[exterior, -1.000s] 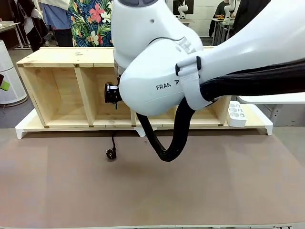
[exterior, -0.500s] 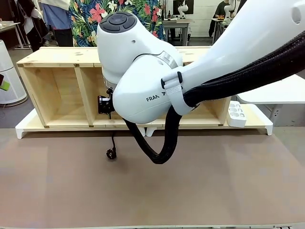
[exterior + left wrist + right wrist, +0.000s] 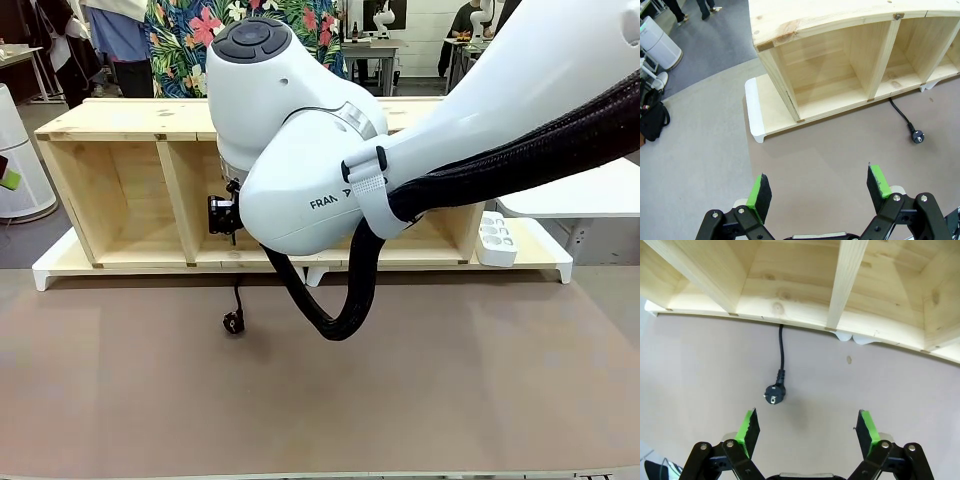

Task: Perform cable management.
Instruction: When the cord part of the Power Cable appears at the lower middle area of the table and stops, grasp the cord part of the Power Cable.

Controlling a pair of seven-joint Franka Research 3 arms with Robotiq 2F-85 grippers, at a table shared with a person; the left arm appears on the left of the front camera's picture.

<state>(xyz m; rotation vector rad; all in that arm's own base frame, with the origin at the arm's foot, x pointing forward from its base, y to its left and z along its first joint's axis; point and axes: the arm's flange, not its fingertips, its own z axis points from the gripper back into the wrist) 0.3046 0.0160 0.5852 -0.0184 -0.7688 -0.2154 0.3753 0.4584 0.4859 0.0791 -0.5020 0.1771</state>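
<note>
Cable (image 3: 781,352): loose on table (image 3: 700,365), running out from under wooden shelf (image 3: 790,270), plug (image 3: 774,396) free. Right gripper (image 3: 807,427): spread wide, empty, poised above plug, likely lining up a pick. Left gripper (image 3: 820,187): wide, empty.

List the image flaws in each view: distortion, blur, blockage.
Front view: the right arm blocks the middle of the shelf; nothing blurred. Left wrist view: wide-angle bows the shelf's top edge. Right wrist view: the cable is crisp, light uneven, the shelf's front edge washed out.
</note>
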